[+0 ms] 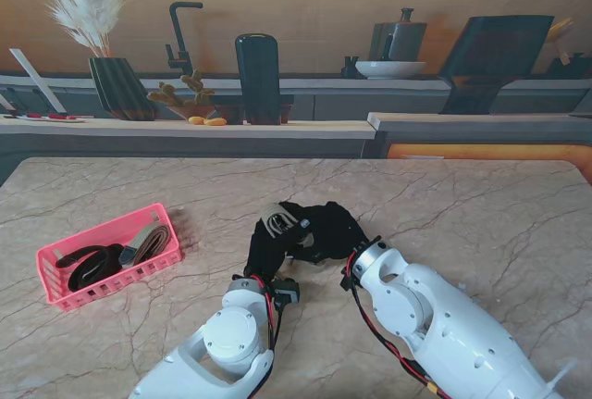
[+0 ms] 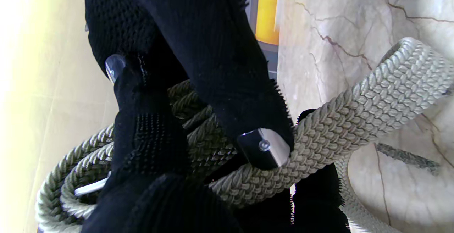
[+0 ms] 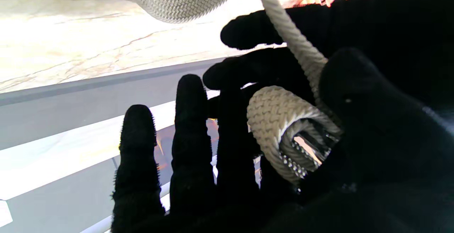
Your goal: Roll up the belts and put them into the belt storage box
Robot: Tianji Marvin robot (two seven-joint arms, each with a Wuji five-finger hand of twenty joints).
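While both hands' fingers (image 2: pixel 149 144) clamp one woven belt (image 1: pixel 275 220), pink box (image 1: pixel 55 255) holds three belts (image 1: pixel 116 255).

1. Both arms rise from the near corners and meet at the table's middle.
2. The left hand (image 1: pixel 264 246), gloved black, curls its fingers (image 2: pixel 227 66) around a belt.
3. The right hand (image 1: pixel 324 230) grips the same belt.
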